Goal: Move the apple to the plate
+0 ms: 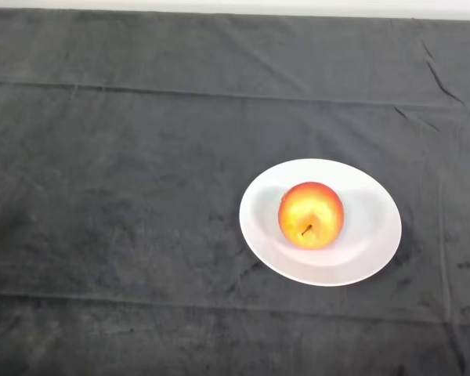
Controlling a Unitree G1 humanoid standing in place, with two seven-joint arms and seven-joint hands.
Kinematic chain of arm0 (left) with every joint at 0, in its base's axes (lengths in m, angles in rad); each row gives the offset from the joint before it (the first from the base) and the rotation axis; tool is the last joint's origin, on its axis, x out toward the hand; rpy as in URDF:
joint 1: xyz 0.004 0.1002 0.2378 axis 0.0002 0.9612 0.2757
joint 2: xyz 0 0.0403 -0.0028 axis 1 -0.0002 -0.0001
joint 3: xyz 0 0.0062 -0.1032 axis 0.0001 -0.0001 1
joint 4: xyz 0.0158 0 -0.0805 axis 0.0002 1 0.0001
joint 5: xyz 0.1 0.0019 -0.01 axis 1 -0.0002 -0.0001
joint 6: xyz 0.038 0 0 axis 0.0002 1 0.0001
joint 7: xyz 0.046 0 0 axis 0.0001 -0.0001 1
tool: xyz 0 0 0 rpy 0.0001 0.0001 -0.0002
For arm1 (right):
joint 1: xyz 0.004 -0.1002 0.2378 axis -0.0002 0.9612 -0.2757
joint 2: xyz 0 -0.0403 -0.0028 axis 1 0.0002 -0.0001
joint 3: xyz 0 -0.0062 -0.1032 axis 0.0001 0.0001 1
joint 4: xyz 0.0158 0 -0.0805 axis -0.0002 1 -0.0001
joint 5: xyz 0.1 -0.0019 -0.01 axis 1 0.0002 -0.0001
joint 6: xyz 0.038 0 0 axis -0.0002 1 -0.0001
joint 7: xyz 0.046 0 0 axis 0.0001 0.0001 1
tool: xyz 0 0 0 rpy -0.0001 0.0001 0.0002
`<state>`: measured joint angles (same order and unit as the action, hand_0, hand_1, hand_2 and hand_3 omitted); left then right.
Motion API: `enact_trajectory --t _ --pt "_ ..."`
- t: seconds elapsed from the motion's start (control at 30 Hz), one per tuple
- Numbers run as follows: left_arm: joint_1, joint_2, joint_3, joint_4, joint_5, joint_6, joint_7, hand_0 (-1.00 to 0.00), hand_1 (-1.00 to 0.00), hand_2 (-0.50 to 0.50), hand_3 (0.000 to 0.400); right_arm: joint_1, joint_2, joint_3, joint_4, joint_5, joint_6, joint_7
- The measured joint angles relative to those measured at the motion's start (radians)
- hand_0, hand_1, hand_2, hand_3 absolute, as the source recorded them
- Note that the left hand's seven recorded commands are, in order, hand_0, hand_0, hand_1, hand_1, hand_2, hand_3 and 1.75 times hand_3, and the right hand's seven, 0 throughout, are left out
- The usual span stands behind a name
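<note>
A red and yellow apple [311, 215] rests on a white plate [370, 235], a little left of the plate's middle, with its dark stem pointing up toward the camera. The plate lies on the dark cloth to the right of the view's centre.
The dark cloth [125, 204] covers the whole table, with creases running across it near the back and the front. A pale strip of the table's far edge [235, 6] shows along the top.
</note>
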<state>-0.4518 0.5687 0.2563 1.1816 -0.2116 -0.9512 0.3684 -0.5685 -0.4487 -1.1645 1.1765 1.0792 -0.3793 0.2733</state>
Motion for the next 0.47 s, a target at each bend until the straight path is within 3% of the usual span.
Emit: enact_trajectory --t 0.47 --pt "0.0 -0.001 0.039 0.0 0.003 -0.001 -0.004 0.0 0.0 0.0 0.0 0.0 0.0 0.0 0.0 0.0 0.0 0.0002"
